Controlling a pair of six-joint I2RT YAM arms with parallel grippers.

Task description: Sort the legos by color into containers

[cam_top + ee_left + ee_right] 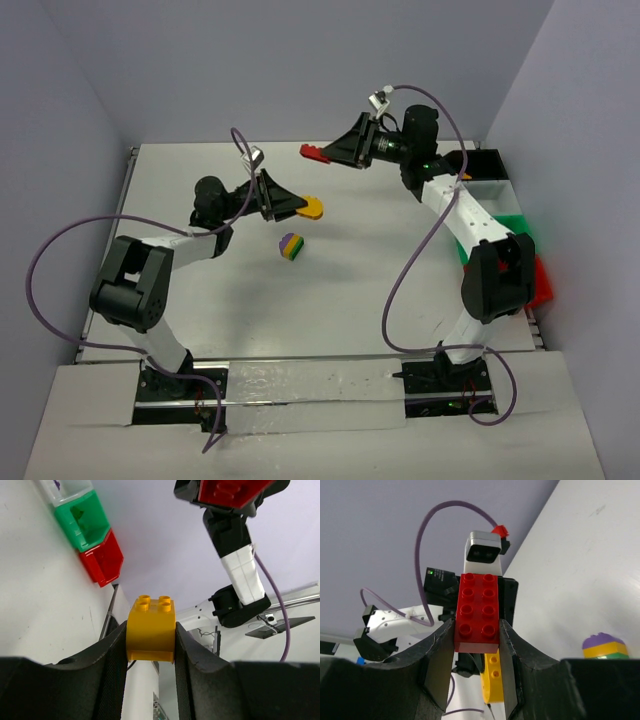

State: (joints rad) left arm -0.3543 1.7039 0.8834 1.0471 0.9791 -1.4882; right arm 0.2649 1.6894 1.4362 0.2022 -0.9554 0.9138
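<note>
My left gripper is shut on a rounded orange-yellow lego, held above the table left of centre. Facing it from the back, my right gripper is shut on a long red lego, which the top view shows in the air. A stacked purple-yellow-green block stands alone on the table, also low at the right of the right wrist view. The containers line the right edge: black, white, green, red.
In the left wrist view the green bin and red bin lie along the far table edge, with the right arm above. Walls close in the table at the back and on both sides.
</note>
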